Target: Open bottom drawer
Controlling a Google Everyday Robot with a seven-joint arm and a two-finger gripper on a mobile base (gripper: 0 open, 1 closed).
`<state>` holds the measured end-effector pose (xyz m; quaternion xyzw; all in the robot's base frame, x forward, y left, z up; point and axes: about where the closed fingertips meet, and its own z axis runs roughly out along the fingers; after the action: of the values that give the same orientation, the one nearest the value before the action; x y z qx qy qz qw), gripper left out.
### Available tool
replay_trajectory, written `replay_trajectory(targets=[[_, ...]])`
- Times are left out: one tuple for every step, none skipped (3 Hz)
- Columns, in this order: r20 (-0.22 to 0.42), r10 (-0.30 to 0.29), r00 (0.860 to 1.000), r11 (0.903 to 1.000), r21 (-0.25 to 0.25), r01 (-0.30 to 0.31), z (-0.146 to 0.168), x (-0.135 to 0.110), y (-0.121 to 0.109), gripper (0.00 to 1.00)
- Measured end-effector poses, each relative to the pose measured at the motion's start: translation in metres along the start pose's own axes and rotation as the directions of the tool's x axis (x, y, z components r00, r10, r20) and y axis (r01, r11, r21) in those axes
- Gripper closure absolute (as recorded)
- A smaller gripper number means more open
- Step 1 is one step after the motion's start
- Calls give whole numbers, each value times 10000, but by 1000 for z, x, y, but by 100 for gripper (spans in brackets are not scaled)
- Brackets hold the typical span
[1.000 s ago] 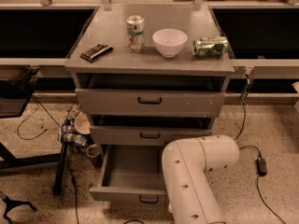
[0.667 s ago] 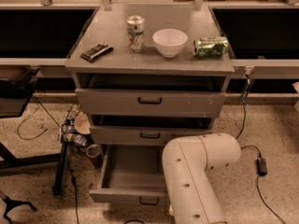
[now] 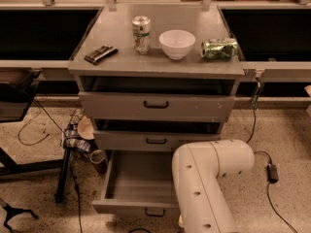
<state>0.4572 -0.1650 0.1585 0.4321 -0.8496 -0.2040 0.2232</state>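
The bottom drawer [image 3: 138, 181] of the grey cabinet is pulled far out, its empty inside showing; its shallow front with a small black bar handle [image 3: 154, 212] is at the lower edge of the view. The middle drawer [image 3: 156, 141] and top drawer [image 3: 155, 105] stand slightly out above it. My white arm [image 3: 206, 178] rises from the bottom right and covers the drawer's right side. My gripper is mostly hidden behind my arm.
On the cabinet top [image 3: 116, 38] stand an upright can [image 3: 141, 34], a white bowl [image 3: 177, 43], a green can on its side [image 3: 219, 48] and a dark bar [image 3: 100, 54]. Cables, a stand leg [image 3: 63, 176] and clutter lie on the floor at left. A cable with adapter [image 3: 272, 173] lies at right.
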Motion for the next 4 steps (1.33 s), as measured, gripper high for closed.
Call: replay_trajectory(targets=[[18, 21, 10000, 10000, -20, -21, 1, 5, 1, 0], [24, 16, 10000, 10000, 0, -16, 0, 6, 3, 0], [46, 9, 10000, 10000, 56, -9, -2, 11, 6, 0], [103, -23, 9999, 9999, 121, 22, -3, 15, 9, 0]])
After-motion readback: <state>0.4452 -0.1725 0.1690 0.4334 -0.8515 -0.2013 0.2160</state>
